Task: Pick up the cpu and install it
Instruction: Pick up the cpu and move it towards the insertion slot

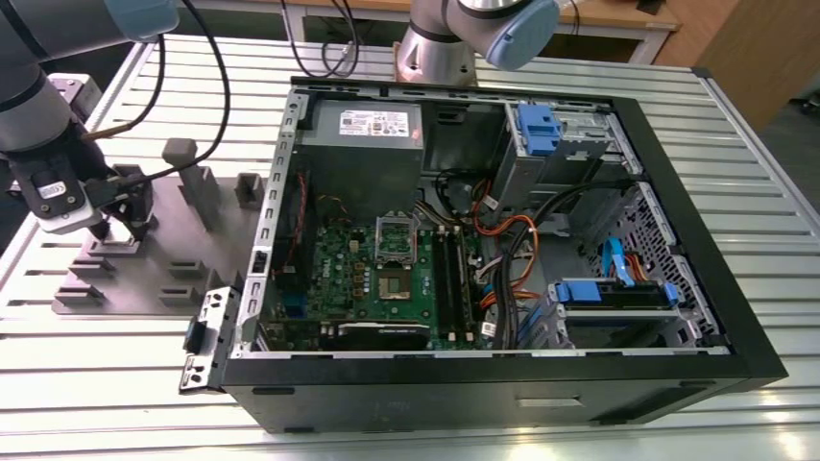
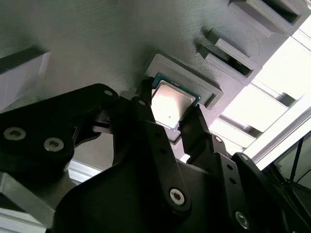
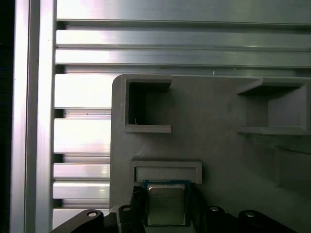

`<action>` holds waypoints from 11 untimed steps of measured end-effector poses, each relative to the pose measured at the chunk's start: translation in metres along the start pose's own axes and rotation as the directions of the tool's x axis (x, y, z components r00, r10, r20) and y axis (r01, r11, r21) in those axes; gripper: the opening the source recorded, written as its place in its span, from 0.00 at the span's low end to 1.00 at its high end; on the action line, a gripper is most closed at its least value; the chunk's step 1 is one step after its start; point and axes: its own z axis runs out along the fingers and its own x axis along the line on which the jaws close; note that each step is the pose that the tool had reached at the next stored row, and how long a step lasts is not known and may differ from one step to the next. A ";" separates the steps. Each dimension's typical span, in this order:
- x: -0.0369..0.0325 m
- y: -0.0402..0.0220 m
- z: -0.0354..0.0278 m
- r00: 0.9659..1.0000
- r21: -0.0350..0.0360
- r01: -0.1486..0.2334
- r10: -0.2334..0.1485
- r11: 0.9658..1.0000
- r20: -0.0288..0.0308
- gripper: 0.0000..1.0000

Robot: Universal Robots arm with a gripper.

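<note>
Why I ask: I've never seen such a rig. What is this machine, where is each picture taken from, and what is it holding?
This is a robot arm with a two-fingered gripper at its tip. The exterior view looks over a slatted metal table. On it stand an open computer case, its green motherboard showing, and, at the exterior view's left, a grey holder plate. The two wrist views come from cameras riding on the arm. In both wrist views its black fingers are closing on opposite edges of the cpu, a small silvery square chip, at a raised pocket in the plate. Whether it is gripped or lifted yet I cannot tell.
</note>
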 end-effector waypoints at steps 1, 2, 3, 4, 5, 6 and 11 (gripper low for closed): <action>0.0000 0.0000 0.0000 1.000 0.000 0.000 0.000 1.000 0.000 0.51; 0.0000 0.0000 0.0000 1.000 0.000 0.000 0.000 1.000 0.000 0.47; 0.0000 0.0000 -0.0001 1.000 0.000 0.000 0.000 1.000 0.000 0.47; 0.0000 0.0000 -0.0001 1.000 0.000 0.000 0.000 1.000 0.000 0.47; 0.0000 0.0000 -0.0001 1.000 0.000 0.000 0.000 1.000 0.000 0.47; 0.0000 0.0000 -0.0001 1.000 0.000 0.000 0.000 1.000 0.000 0.47; 0.0000 0.0000 -0.0006 1.000 0.000 0.000 0.000 1.000 0.000 0.47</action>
